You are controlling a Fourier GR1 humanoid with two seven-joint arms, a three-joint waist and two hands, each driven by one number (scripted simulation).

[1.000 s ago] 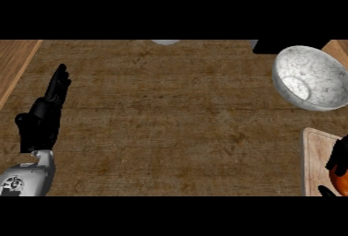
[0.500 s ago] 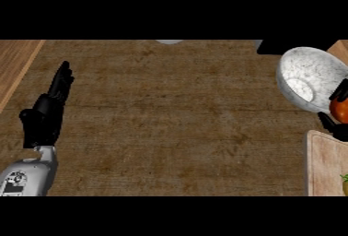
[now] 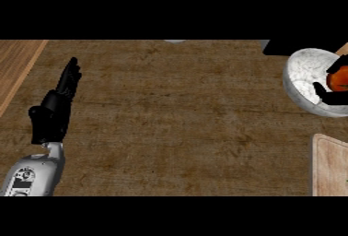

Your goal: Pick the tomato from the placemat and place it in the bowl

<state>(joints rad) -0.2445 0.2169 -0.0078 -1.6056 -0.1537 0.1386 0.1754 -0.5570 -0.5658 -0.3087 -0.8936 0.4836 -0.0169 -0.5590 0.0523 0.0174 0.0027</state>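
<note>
Over at the left the left hand (image 3: 51, 113) rests open on the counter (image 3: 176, 120), fingers straight and pointing up the view, holding nothing and much as it was a moment ago. No writing can be read anywhere. At the right edge the right hand (image 3: 331, 94) has carried the tomato (image 3: 339, 79) up from beside the placemat (image 3: 330, 166) and over the bowl (image 3: 306, 78) (fingers curled round it).
</note>
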